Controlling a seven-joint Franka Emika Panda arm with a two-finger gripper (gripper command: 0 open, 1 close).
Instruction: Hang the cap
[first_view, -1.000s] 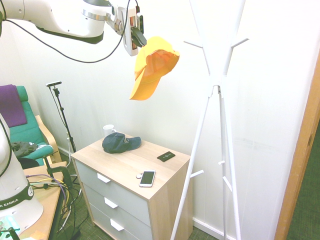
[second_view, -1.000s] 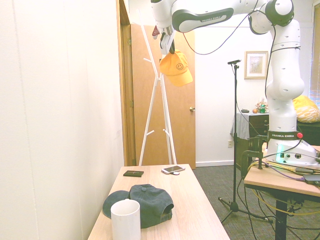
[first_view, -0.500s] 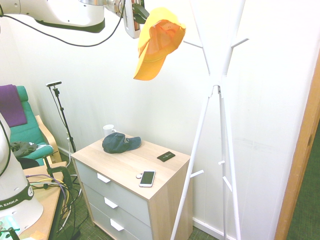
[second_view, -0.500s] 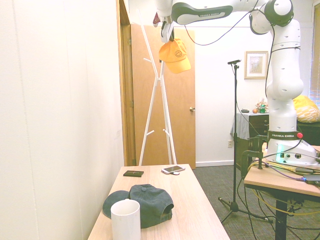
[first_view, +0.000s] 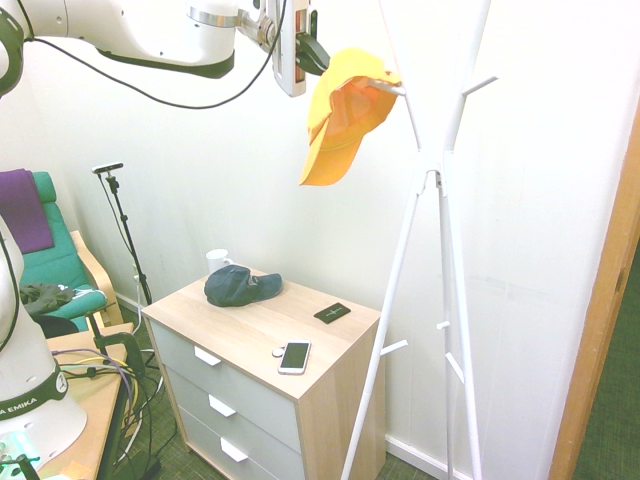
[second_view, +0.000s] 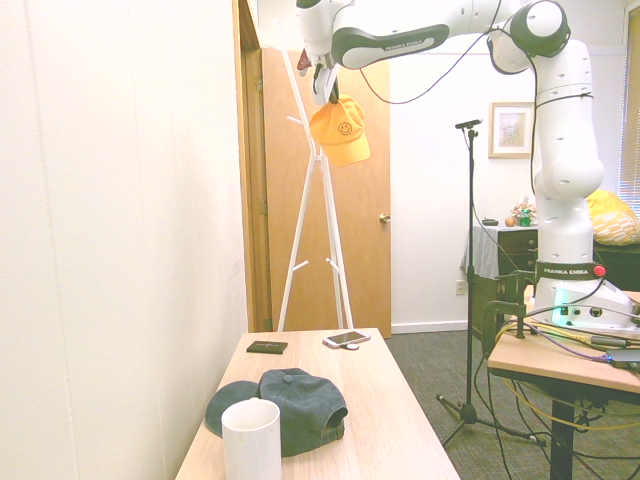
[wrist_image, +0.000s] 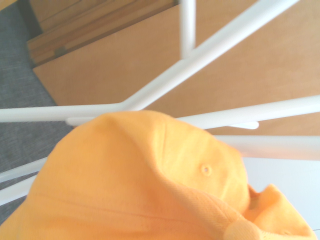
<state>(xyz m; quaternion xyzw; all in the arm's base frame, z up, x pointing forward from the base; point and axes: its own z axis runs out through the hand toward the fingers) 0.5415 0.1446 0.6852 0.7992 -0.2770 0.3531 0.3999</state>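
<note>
First exterior view, from the left: "EMIKA" in white letters can be read on the dark band of the arm's base, low at the picture's left edge. High up, the gripper (first_view: 312, 50) is clamped shut on the crown of the cap (first_view: 342, 112), which hangs brim down with its open underside facing the camera. The cap's crown sits right at a short white peg of the coat stand (first_view: 432, 170); whether it touches the peg cannot be told from this side. Below, the dresser (first_view: 262, 350) carries a white mug (first_view: 217, 260) at its back edge by the wall, a dark navy cap (first_view: 240, 285), a small black card (first_view: 332, 313) and a phone (first_view: 294, 356) lying close to the front edge. Between the hanging cap and the dresser top the air is open, and the stand's splayed legs have white wall to the right, up to the wooden door frame (first_view: 600, 310).

Second exterior view shows a smiley emblem on the cap's front and "FRANKA EMIKA" on the arm's link and base.

Wrist view has the cap's crown button close by, white stand bars crossing just beyond.
</note>
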